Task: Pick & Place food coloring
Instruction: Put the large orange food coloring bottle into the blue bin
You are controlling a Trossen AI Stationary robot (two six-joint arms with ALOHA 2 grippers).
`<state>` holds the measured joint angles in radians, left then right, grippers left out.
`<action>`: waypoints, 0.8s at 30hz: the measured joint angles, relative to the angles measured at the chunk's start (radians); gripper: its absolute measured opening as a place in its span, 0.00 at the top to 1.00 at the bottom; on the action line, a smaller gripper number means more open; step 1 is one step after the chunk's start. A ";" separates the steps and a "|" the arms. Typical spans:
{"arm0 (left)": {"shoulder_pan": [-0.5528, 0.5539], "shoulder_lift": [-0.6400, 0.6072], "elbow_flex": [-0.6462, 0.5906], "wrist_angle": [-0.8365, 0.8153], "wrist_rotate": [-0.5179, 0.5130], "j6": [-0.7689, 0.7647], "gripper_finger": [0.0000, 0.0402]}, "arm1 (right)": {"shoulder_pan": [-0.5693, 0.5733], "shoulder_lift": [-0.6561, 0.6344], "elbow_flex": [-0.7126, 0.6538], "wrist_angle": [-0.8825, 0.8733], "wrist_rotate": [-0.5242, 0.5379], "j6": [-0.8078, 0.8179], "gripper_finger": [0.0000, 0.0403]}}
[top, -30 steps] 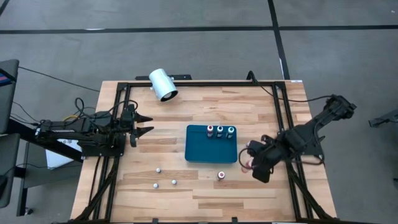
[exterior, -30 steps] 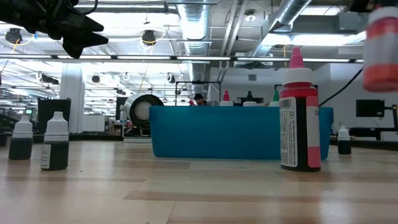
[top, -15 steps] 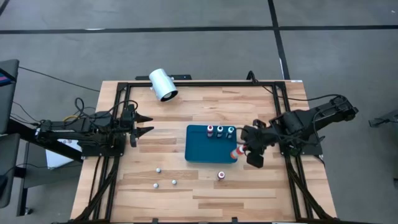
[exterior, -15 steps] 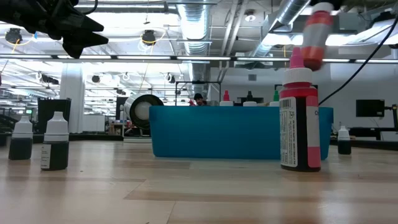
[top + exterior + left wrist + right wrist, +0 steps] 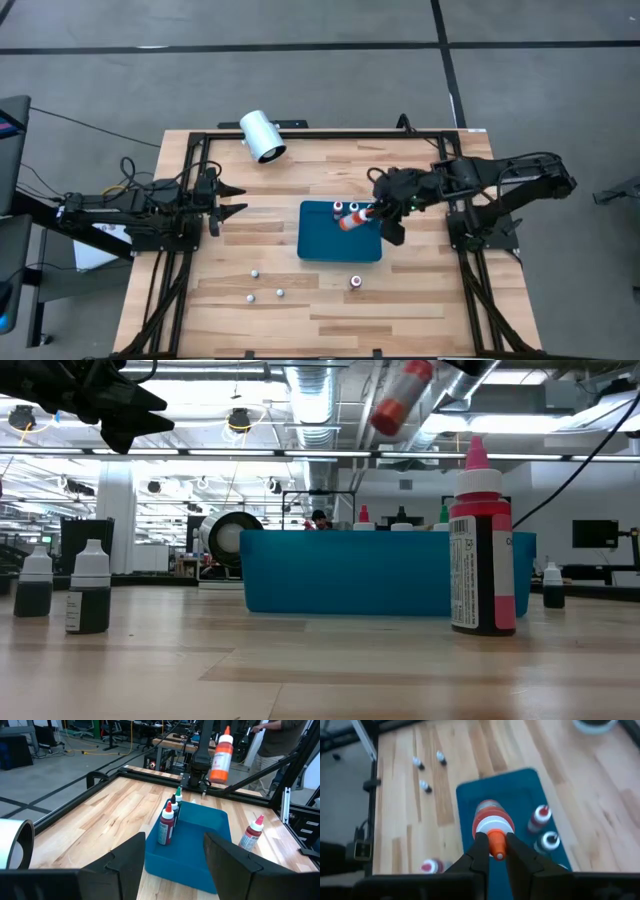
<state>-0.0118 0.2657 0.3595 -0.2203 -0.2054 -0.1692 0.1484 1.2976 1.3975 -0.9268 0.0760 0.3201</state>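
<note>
My right gripper (image 5: 368, 213) is shut on an orange dropper bottle (image 5: 350, 220) and hangs it over the blue tray (image 5: 322, 246). The same bottle shows high in the low view (image 5: 397, 395) and in the left wrist view (image 5: 220, 756). Three bottles stand upright along the tray's far wall (image 5: 166, 823). A red bottle (image 5: 355, 283) stands on the wood near the tray's near edge. Three tiny dark bottles (image 5: 255, 273) stand on the table farther left. My left gripper (image 5: 238, 199) waits open near the left edge. My right gripper pinches the orange bottle's orange nozzle tip (image 5: 496, 846) between its two fingers (image 5: 479, 851), just above the white cap. It comes from above, slanting in from the table's right. The bottle is lifted clear, tilted, and hangs below the fingers over the tray.
A large white cylinder (image 5: 262, 136) lies on its side at the table's far left corner. A black frame (image 5: 320, 135) runs around the table. A person (image 5: 280, 735) stands beyond the far right side. Bare wood lies between the left gripper and the tray.
My right gripper has carried the orange bottle from beside the tray's near right corner toward the far and left, out over the tray. It has risen, and the bottle has tipped from upright to tilted. The left arm has kept still.
</note>
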 joint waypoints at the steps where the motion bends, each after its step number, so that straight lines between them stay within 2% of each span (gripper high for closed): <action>1: 0.000 0.000 0.000 0.000 0.000 0.000 0.52 | -0.008 0.000 0.000 0.015 0.000 -0.007 0.91; 14: 0.000 0.000 0.000 0.000 0.000 0.000 0.52 | -0.042 0.031 0.002 0.149 0.001 -0.051 0.91; 19: 0.000 0.003 0.000 -0.010 0.000 0.000 0.52 | -0.043 0.133 0.032 0.150 -0.003 -0.085 0.91; 24: 0.000 0.005 0.000 -0.016 0.000 -0.002 0.52 | -0.057 0.275 0.164 0.098 -0.007 -0.161 0.91</action>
<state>-0.0120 0.2703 0.3595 -0.2368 -0.2054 -0.1715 0.0912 1.5730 1.5614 -0.8285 0.0686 0.1589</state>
